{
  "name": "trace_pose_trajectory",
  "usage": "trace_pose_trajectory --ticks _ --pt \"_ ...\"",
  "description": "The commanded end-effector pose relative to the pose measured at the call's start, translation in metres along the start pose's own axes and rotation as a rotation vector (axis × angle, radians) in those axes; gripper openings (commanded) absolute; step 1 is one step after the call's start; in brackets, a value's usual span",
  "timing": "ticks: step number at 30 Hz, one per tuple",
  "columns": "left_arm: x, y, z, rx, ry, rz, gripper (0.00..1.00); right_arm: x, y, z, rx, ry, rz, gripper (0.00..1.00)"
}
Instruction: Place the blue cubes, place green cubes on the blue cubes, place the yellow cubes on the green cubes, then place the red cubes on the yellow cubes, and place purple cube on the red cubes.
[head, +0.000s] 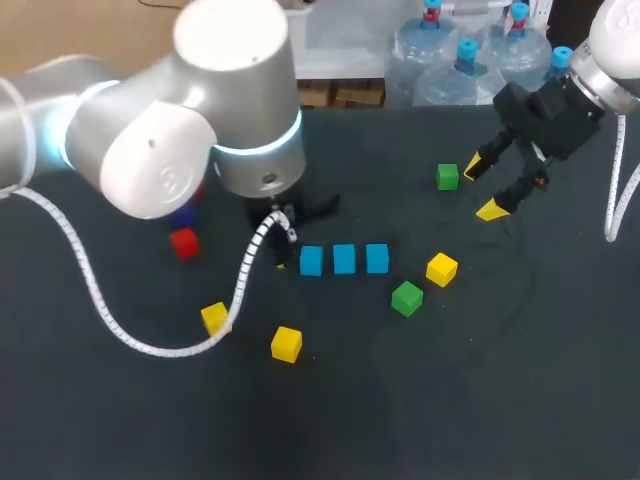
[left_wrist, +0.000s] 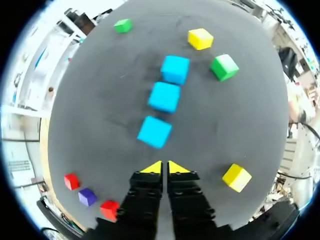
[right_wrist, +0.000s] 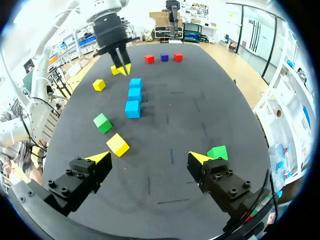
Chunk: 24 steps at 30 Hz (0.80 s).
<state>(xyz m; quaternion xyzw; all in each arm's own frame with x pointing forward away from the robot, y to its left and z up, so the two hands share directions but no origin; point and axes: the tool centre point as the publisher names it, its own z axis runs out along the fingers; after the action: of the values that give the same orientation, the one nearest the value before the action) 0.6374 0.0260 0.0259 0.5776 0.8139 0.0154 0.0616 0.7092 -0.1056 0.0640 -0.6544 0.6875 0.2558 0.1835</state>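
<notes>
Both arms in view: left hand pinched, right hand spread.
My left arm (head: 160, 140) fills the upper left of the head view, wrist pointing straight down, and the left hand (left_wrist: 162, 167) has its yellow tips pressed together. My right arm (head: 612, 50) enters at the upper right, and the right hand (head: 482, 190) hangs tilted with its fingers wide apart.

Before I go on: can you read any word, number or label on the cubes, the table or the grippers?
Cubes: none; the blue cubes, green cubes, yellow cubes, red cubes and purple cube show plain faces.
Table: no print, only faint blue lines.
Left arm: a faint mark on the joint cap, too blurred to read.
Left gripper, right gripper: none.
</notes>
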Motion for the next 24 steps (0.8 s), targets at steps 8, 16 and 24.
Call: trace_pose_trajectory --ticks 8,16,24 --pt "0.036 0.03 -0.027 -0.011 -0.129 -0.056 1.0 0.0 0.0 0.0 0.0 -0.001 -0.001 1.0" --pt "0.039 0.033 -0.028 -0.011 -0.138 -0.064 1.0 0.0 0.0 0.0 0.0 -0.001 -0.001 1.0" --pt "0.039 0.033 -0.028 -0.011 -0.138 -0.064 1.0 -0.007 -0.01 -0.014 0.02 0.068 -0.033 1.0"
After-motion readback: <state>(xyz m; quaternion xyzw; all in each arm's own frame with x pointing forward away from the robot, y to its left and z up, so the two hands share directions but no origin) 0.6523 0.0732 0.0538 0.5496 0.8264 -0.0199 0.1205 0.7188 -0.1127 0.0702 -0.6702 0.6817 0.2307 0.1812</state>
